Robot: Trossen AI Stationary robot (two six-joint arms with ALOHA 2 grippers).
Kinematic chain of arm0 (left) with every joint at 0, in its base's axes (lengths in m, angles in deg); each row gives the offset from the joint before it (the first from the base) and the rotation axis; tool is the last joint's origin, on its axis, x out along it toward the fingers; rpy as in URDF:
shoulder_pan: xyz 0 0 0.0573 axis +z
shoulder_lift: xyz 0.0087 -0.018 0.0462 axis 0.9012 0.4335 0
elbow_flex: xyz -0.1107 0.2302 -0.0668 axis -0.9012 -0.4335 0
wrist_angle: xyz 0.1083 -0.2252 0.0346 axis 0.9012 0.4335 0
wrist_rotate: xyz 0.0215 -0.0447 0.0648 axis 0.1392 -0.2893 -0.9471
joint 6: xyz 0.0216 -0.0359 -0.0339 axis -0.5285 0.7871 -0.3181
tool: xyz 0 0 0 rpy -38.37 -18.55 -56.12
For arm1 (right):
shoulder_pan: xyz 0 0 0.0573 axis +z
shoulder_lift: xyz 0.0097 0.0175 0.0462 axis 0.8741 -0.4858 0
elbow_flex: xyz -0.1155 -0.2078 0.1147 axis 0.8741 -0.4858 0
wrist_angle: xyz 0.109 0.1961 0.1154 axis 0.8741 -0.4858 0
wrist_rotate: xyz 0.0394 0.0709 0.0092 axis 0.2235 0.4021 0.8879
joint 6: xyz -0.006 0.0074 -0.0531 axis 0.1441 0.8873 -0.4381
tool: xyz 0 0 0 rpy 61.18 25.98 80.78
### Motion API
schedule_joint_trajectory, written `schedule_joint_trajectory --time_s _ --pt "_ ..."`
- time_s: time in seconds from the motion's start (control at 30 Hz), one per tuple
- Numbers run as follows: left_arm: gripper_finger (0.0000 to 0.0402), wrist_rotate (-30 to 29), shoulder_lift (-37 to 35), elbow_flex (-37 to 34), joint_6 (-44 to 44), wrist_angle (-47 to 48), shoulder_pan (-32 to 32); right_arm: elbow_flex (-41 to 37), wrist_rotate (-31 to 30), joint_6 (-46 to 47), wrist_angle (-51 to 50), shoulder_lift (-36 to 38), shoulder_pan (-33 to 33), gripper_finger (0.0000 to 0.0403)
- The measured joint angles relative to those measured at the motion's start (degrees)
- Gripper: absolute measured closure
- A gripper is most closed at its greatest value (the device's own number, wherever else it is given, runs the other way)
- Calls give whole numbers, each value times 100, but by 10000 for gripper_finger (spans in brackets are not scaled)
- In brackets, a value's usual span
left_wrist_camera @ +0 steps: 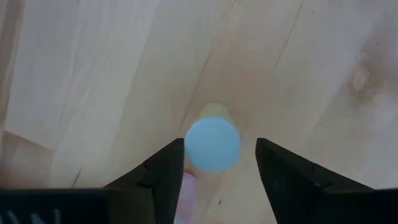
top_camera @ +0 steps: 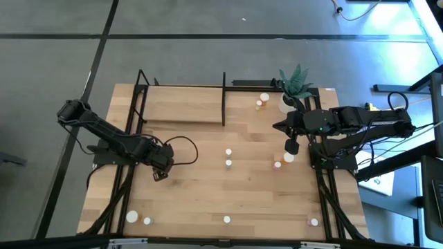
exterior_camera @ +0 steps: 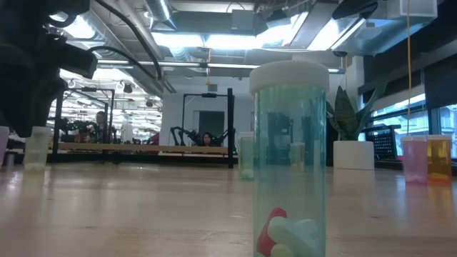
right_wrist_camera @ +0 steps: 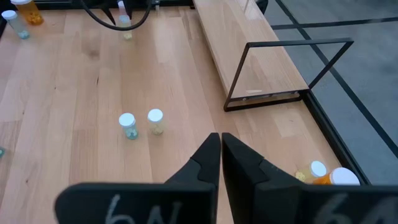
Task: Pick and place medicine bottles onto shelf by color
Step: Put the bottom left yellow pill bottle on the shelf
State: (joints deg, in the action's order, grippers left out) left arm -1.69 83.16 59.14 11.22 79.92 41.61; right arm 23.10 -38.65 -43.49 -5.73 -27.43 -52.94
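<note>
While straddling one white-capped bottle (left_wrist_camera: 212, 144) on the left of the table (top_camera: 194, 200), left gripper (top_camera: 161, 171) noted with fingers (left_wrist_camera: 166, 177) spread either side of the cap, a gap showing only on the right side. Right gripper (top_camera: 292, 146) clenched empty, poised on the right side beside a potted plant (top_camera: 296, 84). Shelf (top_camera: 183, 105) along the far edge. Nearest clear greenish bottle (exterior_camera: 289, 157) seen holding red and pale pills. Other bottles scattered; pink (exterior_camera: 414, 158) and orange (exterior_camera: 438, 157) ones side by side, contents unreadable.
</note>
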Motion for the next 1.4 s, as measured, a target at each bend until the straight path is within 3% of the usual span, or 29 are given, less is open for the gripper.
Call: schedule_joint_trajectory --time_s 0.6,1.13,1.4 --pt "289 -70 0 0 -102 49 0 0 0 0 1 0 0 384" --pt "295 -160 2 17 89 39 2 0 0 -1 1 0 1 384" --pt "296 -155 2 548 58 240 2 0 0 0 1 0 1 384"
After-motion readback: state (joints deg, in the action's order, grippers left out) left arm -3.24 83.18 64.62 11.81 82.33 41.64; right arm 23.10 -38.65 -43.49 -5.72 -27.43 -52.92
